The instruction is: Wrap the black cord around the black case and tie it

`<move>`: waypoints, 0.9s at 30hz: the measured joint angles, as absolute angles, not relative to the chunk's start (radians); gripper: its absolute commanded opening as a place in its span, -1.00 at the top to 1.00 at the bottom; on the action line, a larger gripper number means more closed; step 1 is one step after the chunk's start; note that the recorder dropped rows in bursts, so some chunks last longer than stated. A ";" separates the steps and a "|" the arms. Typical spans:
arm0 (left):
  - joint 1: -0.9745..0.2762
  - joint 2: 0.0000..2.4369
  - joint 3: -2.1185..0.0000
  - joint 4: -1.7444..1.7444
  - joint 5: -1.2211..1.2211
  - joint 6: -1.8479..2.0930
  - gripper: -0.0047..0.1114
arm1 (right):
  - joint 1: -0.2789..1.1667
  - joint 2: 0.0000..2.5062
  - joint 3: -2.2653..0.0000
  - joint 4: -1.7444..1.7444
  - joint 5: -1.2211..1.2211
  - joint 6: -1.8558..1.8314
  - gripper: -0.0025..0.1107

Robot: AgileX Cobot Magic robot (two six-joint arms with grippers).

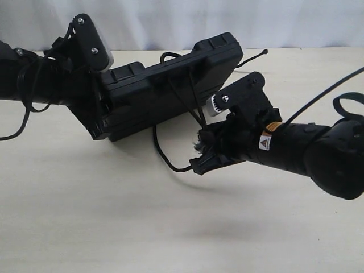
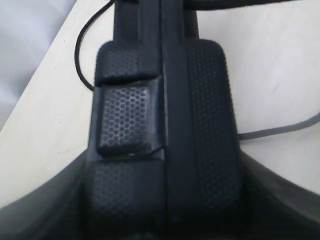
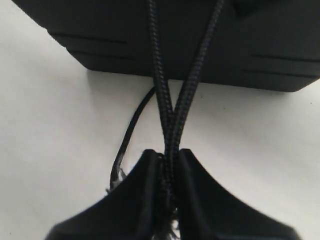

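The black case [image 1: 170,85] is held tilted above the table, and my left gripper [image 1: 103,111] is shut on its left end. In the left wrist view the case's textured edge [image 2: 165,125] fills the gap between the fingers [image 2: 47,207]. The black cord [image 1: 183,96] crosses the case's lid. Two of its strands run down to my right gripper [image 1: 206,152], which is shut on them beside the frayed knot [image 1: 201,140]. In the right wrist view the strands [image 3: 170,100] meet between the shut jaws of that gripper [image 3: 170,167], just below the case [image 3: 200,45]. A slack length [image 1: 165,154] lies on the table, and the knotted tip [image 1: 265,52] sticks out behind the case.
The beige table [image 1: 114,216] stretches toward the front, with a white backdrop [image 1: 170,23] behind it. A smooth arm cable [image 1: 321,94] arcs over the right arm. Another arm cable [image 1: 14,133] hangs by the left arm.
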State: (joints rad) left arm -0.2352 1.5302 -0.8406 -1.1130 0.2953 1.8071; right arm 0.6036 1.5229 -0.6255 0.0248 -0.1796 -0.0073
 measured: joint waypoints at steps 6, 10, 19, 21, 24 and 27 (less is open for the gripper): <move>-0.246 1.530 -0.844 -1.046 0.307 1.818 0.92 | 0.604 1.523 -0.642 0.084 -0.193 -0.007 0.88; -0.278 1.530 -0.844 -1.001 0.297 1.825 0.92 | 0.606 1.523 -0.642 0.105 -0.197 0.000 0.88; -0.291 1.530 -0.851 -0.987 0.372 1.833 0.74 | 0.606 1.523 -0.642 0.170 -0.199 0.000 0.88; -0.291 1.530 -0.851 -0.987 0.377 1.833 0.55 | 0.606 1.523 -0.642 0.173 -0.199 0.000 0.88; -0.291 1.530 -0.851 -0.985 0.384 1.835 0.26 | 0.606 1.523 -0.642 0.191 -0.199 0.000 0.88; -0.291 1.530 -0.851 -0.985 0.395 1.835 0.11 | 0.606 1.523 -0.642 0.198 -0.199 0.000 0.88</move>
State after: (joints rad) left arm -0.2909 1.5302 -0.8508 -0.9850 0.3950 1.8354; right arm 0.6061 1.5229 -0.6418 0.1977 -0.1995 0.0000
